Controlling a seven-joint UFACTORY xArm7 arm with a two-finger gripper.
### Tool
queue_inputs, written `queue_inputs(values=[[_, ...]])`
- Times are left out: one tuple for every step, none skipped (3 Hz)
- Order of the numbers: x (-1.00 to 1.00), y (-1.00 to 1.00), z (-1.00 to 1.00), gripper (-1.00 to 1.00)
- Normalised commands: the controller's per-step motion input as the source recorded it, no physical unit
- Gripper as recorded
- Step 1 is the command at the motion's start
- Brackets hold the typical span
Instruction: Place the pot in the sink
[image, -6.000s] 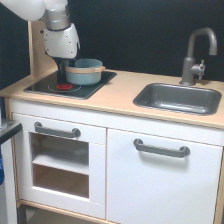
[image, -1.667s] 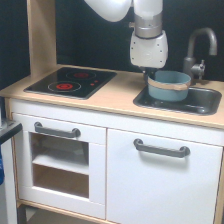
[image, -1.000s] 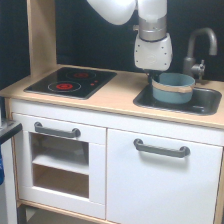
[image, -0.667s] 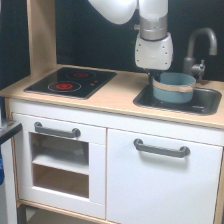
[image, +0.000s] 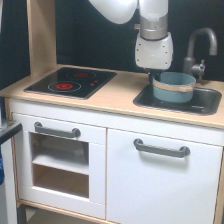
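— Where the basin begins, what is above it?

— The pot (image: 173, 86) is held up over the sink (image: 210, 105), toward the basin's end on the exterior view's left. It is upright, mouth facing up, its tan band (image: 172, 92) running level around the wall. Being round, it has no long axis of its own; if side handles give it one, they are too small and blurred to place.

— Is its base on the sink floor?

— No. Dark sink shows below the lowest part of the pot.

— How much room is around it?

— Little on the exterior view's left, where the pot is close to the basin's wall. On the exterior view's right a bare stretch of dark sink floor lies open. Behind and to that side rises the grey faucet (image: 199, 50), its spout curving over the back of the basin, near the pot but apart from it. The light wooden countertop (image: 117, 92) runs away toward the black hob (image: 71, 82), well apart from the sink.

— And the gripper?

— The gripper (image: 153, 77) hangs from the white arm (image: 153, 35) straight above the pot's rim on the exterior view's left. Its fingers are dark and mostly hidden against the rim, but they hold the pot up.
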Motion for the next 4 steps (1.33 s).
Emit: queue_inputs(values=[[-0.03,-0.05,-0.22,0.71],[-0.02,-0.1,0.14,0.98],[-0.03,-0.08,0.42,1.0],[-0.16,-0.09,0.53,1.0]])
